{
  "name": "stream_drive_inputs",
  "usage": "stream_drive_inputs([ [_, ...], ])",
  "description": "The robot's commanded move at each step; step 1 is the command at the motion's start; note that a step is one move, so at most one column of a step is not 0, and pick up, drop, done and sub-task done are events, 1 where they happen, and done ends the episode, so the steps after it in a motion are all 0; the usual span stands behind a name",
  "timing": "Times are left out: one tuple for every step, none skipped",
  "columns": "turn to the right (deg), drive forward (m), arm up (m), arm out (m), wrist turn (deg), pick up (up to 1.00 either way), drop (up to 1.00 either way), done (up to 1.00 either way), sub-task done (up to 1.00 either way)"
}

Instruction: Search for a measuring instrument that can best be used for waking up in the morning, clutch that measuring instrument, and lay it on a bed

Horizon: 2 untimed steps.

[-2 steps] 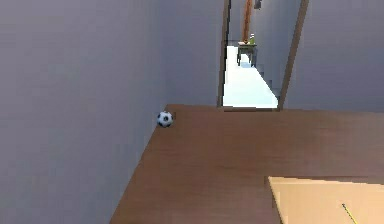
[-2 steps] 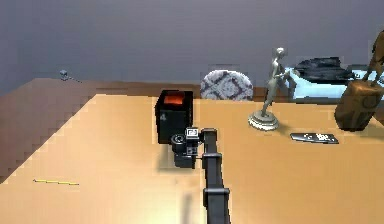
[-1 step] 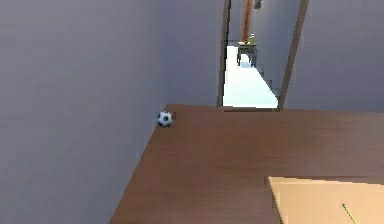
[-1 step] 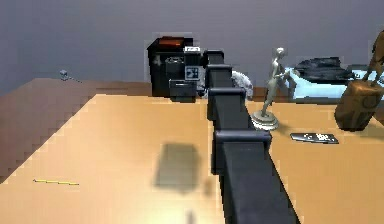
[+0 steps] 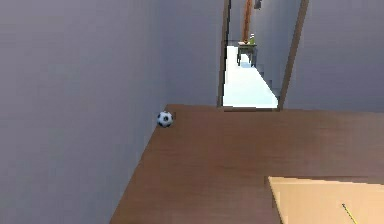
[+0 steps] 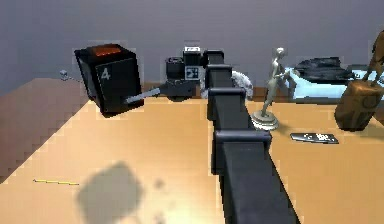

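Note:
In the arm side view, a dark boxy clock (image 6: 105,80) with an orange top and a pale digit on its face hangs at the end of my gripper (image 6: 138,97). It is clear of the tan tabletop (image 6: 150,150), where its shadow falls lower down, so the gripper holds the clock. The dark arm bar (image 6: 240,150) rises from the bottom edge to two white marker squares (image 6: 190,60) behind the gripper body.
On the table stand a silver figurine (image 6: 270,95), a flat remote (image 6: 314,137), a brown bag-like thing (image 6: 360,105) and a thin pencil (image 6: 55,182). In the forward view, a football (image 5: 165,118) lies by the grey wall and a doorway (image 5: 250,70) opens to a bright corridor.

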Motion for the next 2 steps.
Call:
stream_drive_inputs([
  [0.0, 0.0, 0.0, 0.0, -45.0, 0.0, 0.0, 0.0, 0.0],
  [0.0, 0.0, 0.0, 0.0, -45.0, 0.0, 0.0, 0.0, 0.0],
])
